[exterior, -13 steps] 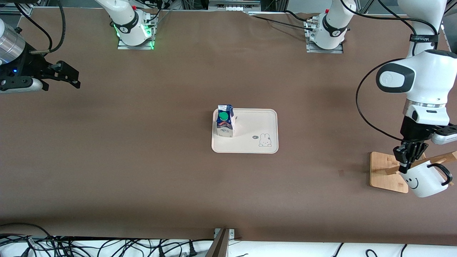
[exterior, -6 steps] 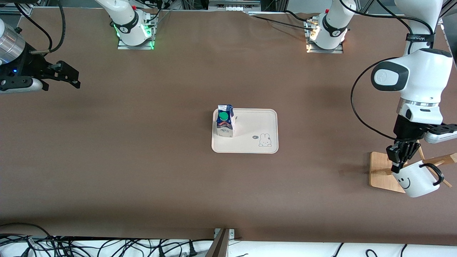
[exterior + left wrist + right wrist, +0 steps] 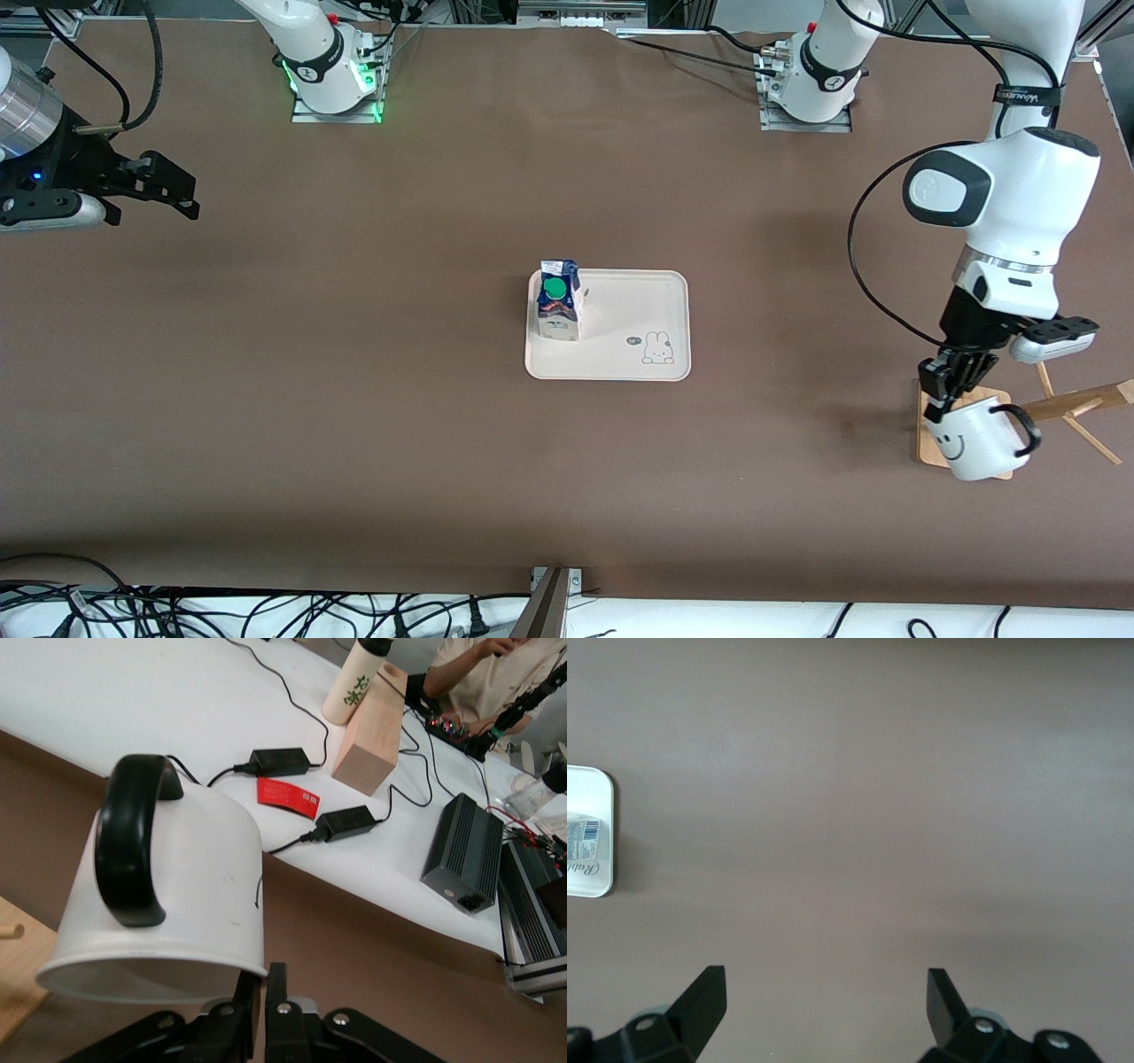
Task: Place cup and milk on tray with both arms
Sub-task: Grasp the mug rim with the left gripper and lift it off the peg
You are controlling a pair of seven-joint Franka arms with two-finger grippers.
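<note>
The left gripper (image 3: 939,396) is clamped on the rim of the cup (image 3: 973,439), holding it tilted in the air over the wooden rack (image 3: 1045,409). Well away toward the table's middle, the milk (image 3: 558,301) stands on the tray (image 3: 620,359). The right gripper (image 3: 168,190) waits, fingers wide apart and empty
</note>
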